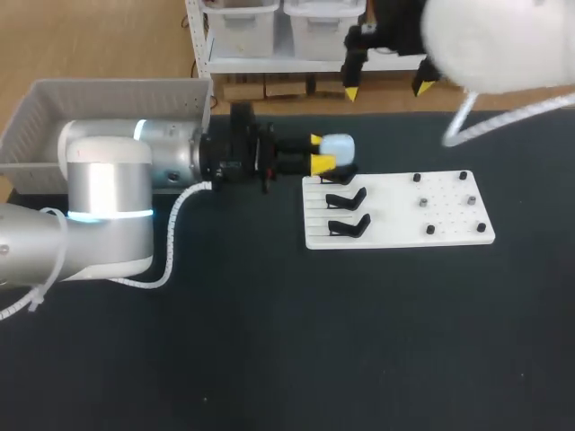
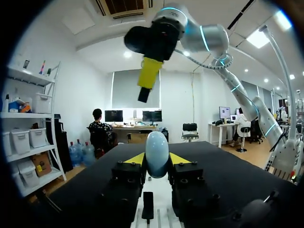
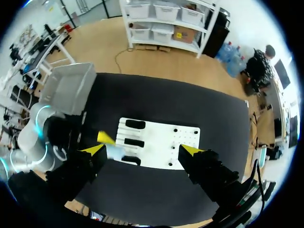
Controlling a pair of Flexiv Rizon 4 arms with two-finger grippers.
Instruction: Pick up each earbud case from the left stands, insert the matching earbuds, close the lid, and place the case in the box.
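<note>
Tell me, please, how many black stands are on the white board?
3 stands, in a row along the board's left edge: one beside the left gripper, one in the middle, one nearest the robot.

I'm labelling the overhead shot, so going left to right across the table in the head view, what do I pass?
The grey box → left arm's silver body → left gripper, shut on the pale blue earbud case → small pegs on the white board.
</note>
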